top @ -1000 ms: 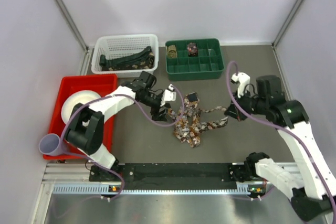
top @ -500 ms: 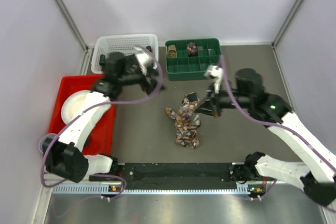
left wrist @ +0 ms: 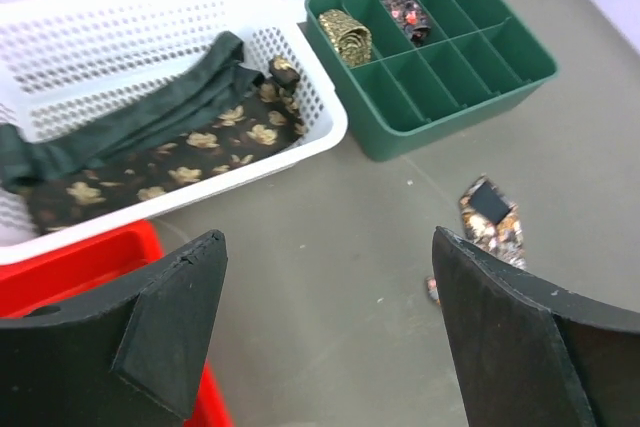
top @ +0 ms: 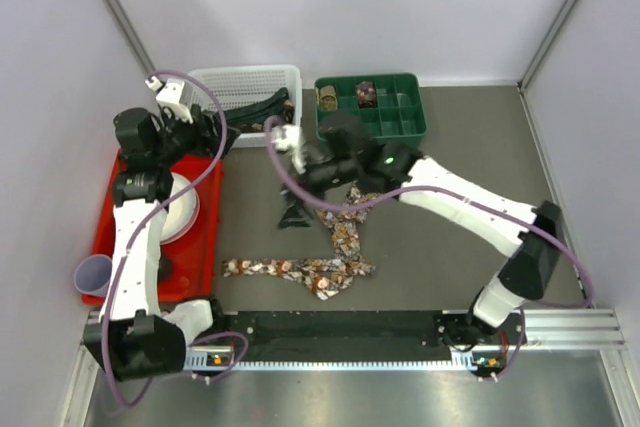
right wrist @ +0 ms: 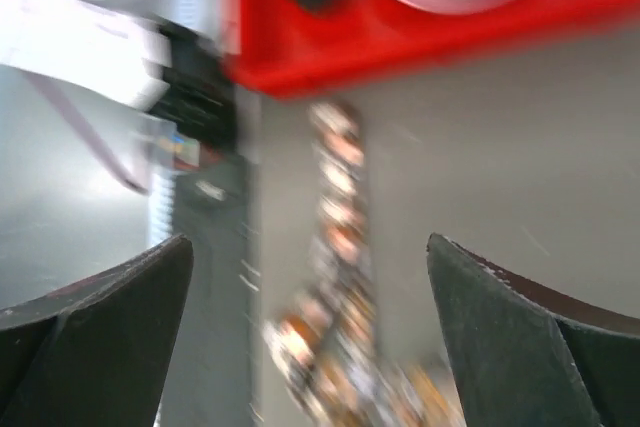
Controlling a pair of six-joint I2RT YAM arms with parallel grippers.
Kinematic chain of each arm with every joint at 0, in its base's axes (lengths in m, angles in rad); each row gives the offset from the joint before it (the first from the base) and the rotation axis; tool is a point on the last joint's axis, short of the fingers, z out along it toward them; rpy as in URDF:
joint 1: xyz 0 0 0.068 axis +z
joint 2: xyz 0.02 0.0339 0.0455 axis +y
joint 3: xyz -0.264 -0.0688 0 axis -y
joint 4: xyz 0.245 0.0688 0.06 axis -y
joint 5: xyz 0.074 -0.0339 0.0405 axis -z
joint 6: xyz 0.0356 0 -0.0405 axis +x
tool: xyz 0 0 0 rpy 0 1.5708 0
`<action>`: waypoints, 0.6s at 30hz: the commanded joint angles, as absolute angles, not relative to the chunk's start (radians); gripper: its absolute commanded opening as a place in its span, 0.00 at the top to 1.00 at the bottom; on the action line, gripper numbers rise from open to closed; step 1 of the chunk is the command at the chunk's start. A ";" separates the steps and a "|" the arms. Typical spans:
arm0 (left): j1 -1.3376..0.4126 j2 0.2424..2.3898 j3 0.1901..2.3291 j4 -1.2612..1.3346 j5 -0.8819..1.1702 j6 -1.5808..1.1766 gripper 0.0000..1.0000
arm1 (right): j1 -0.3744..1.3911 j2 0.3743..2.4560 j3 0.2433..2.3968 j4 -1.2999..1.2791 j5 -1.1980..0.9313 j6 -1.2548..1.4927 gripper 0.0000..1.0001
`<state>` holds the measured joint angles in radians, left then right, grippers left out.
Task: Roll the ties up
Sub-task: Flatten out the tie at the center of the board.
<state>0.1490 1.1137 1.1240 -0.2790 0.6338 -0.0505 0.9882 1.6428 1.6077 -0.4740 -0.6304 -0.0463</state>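
From above, the speckled tie [top: 300, 268] lies on the table [top: 450, 167]. It is a flat strip running left to right just behind the front rail [top: 340, 325], with a bunched part climbing toward the right gripper [top: 293, 213]. That gripper hangs left of centre, over the upper part. The left gripper [top: 198, 133] sits beside the white basket [top: 240, 71], well apart from the tie. The strip's left end lies just beside the red tray [top: 205, 247], so you have little slack there. Open table lies to the right.

In the left wrist view, your fingers stand wide apart with nothing between them. Below are the basket with 2 dark ties [left wrist: 150, 132] and the green tray [left wrist: 450, 107] with 2 coils [left wrist: 347, 35] in its back compartments.

The right wrist view is blurred. The fingers are spread, nothing is gripped, and the strip lies beneath them.

Expect the fabric to be light, limp and slippery. I judge that pinching 1 flat end across its width gives the best hold.
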 commanded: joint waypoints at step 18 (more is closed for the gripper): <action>0.166 1.175 1.106 -0.477 0.897 0.336 0.13 | 0.681 1.814 1.399 -0.686 -0.457 -0.264 0.10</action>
